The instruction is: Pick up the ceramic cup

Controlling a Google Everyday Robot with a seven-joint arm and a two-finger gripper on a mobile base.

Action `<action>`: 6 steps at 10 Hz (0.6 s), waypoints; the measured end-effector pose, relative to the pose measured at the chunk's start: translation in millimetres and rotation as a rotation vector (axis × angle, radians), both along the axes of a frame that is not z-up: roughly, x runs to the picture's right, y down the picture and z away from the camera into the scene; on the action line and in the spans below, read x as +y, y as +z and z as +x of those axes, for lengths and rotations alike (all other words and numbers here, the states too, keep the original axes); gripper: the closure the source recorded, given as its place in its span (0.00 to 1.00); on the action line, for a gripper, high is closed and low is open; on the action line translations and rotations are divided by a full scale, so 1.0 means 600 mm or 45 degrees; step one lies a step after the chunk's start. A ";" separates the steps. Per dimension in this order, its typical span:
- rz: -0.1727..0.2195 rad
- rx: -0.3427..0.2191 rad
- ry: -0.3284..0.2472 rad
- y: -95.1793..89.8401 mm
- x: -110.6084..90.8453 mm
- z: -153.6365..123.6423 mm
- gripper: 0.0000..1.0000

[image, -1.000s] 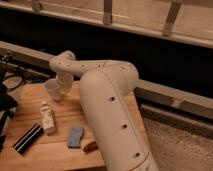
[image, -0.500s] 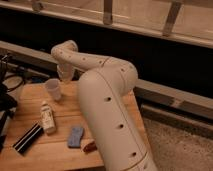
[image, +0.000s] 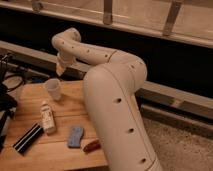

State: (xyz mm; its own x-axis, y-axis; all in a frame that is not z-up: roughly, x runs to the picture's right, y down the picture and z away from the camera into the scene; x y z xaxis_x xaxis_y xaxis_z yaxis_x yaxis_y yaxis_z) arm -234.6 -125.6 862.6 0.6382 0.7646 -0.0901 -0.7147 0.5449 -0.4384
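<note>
The white cup (image: 53,89) stands upright near the far edge of the counter (image: 75,107). The hand (image: 61,68) hangs above that edge, just over the cup and clear of it; whether it is apart or together cannot be told.

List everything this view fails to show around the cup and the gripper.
- Gripper: hangs above and just behind the ceramic cup, apart from it; only its tip shows below the wrist, and whether it is open or closed cannot be told.
- White bottle: label print too small to read.
- Reddish-brown object: partly hidden by the arm; identity unclear.
- Table: right side hidden behind the arm, left and bottom cut off by the picture's edges.
</note>
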 end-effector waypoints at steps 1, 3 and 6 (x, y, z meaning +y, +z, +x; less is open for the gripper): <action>-0.016 -0.041 -0.027 0.002 0.006 -0.030 0.20; -0.052 -0.095 -0.067 0.028 0.025 -0.066 0.20; -0.142 -0.182 -0.114 0.080 0.075 -0.115 0.20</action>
